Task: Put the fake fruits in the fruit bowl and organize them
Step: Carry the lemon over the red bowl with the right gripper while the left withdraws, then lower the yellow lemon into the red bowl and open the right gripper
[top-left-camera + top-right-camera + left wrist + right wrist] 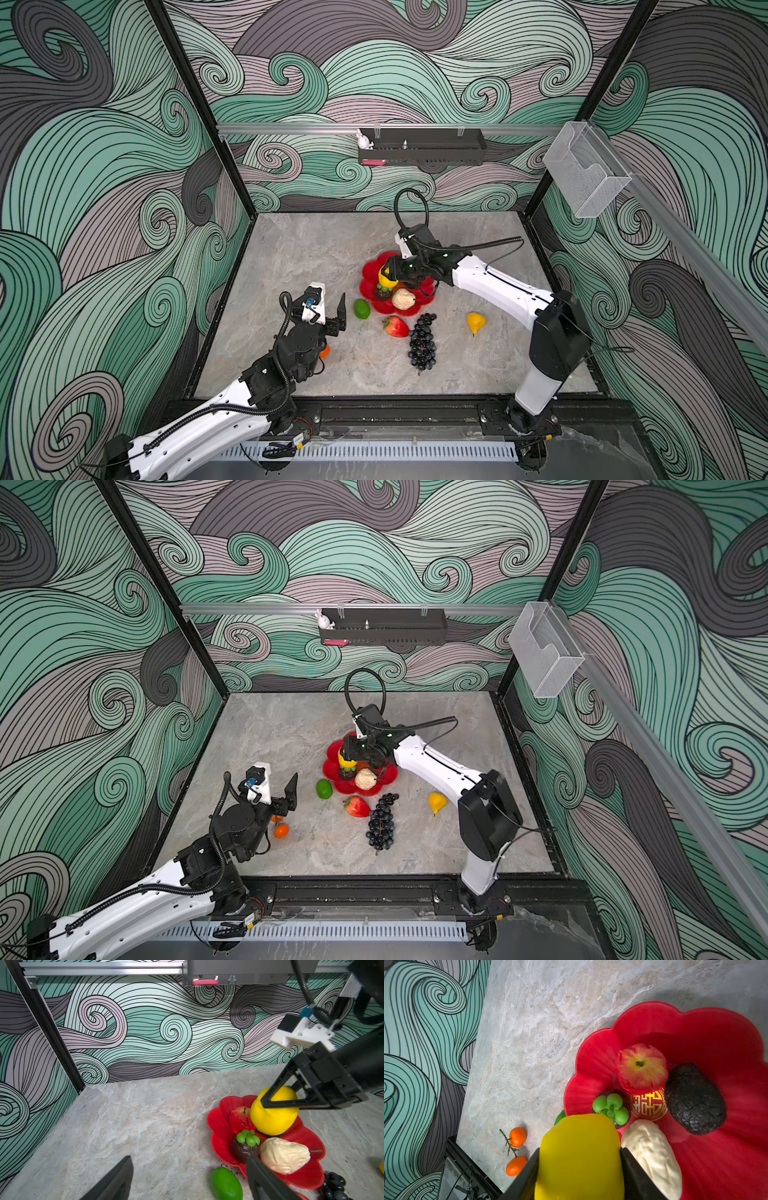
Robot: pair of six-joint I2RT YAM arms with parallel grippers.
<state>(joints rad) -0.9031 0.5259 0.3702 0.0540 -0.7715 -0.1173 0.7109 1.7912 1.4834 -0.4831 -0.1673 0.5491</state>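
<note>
Far wall: a black wall tray (422, 151) hangs on the rail, with a white rabbit figure (364, 140) at its left end.
Mid-table: the fruit bowl (368, 274) sits a little right of centre. It holds a red apple (641, 1068), a dark avocado (693, 1099), a leafed dark fruit (247, 1147) and a cream lumpy fruit (284, 1155) at its near rim.
Right wall: a clear holder (586, 174) hangs high on that wall's rail.
Left side: the left gripper (189, 1159) hovers just left of the lime (362, 309), jaws spread wide and grasping nothing.
Over the bowl: the right gripper (276, 1097) is clenched on the lemon (274, 1118) above the bowl's left part. The lemon is clear of the fruit beneath it.
Loose fruit: two oranges (281, 831) on a twig lie near-left by the left arm. The lime is just left of the bowl. The strawberry (397, 327) and grape bunch (423, 340) lie just near of it, and the pear (476, 322) lies to the right.
Edges: patterned walls (332, 83) close in three sides of the table (299, 257), and a black rail (395, 409) closes the near side.
Open room: bare stone spreads across the far-left of the table.
Bowl's look: glossy red, shallow, with a scalloped petal rim.
</note>
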